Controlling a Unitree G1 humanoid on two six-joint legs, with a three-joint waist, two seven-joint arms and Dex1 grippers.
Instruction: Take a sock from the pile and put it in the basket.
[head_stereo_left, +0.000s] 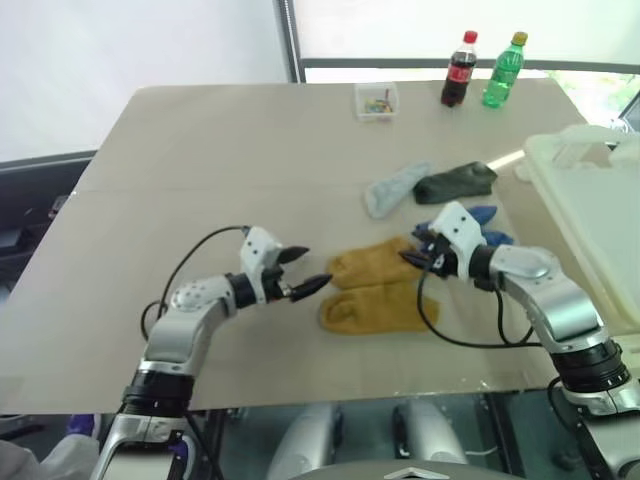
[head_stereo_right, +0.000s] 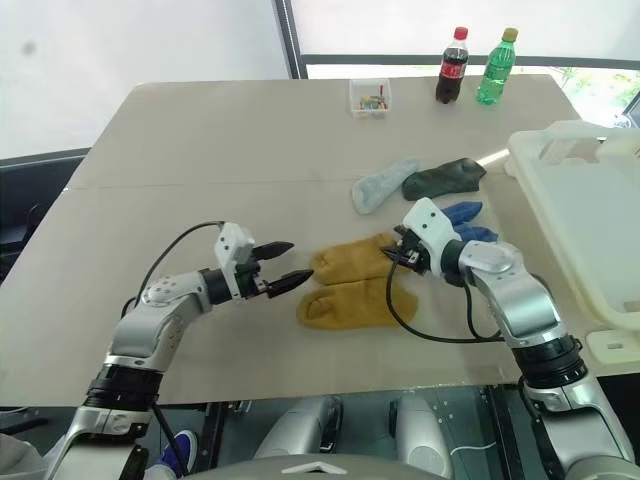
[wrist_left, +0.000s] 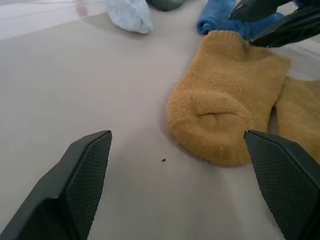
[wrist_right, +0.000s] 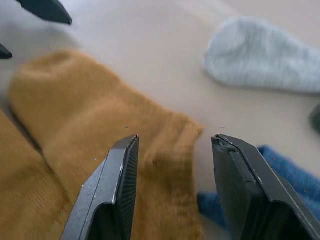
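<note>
A wide beige bench (head_stereo_left: 200, 170) carries everything. Near its middle lie two mustard-yellow socks (head_stereo_left: 375, 285), side by side and touching. Just beyond them sit two royal blue socks (head_stereo_right: 465, 222), a pale blue-grey sock (head_stereo_left: 392, 188) and a dark grey-green sock (head_stereo_left: 456, 181). At the far edge stand a small clear plastic box (head_stereo_left: 376, 101), a cola bottle (head_stereo_left: 459, 70) and a green bottle (head_stereo_left: 503, 71). An off-white laundry basket (head_stereo_right: 585, 215) rests at the right edge.
</note>
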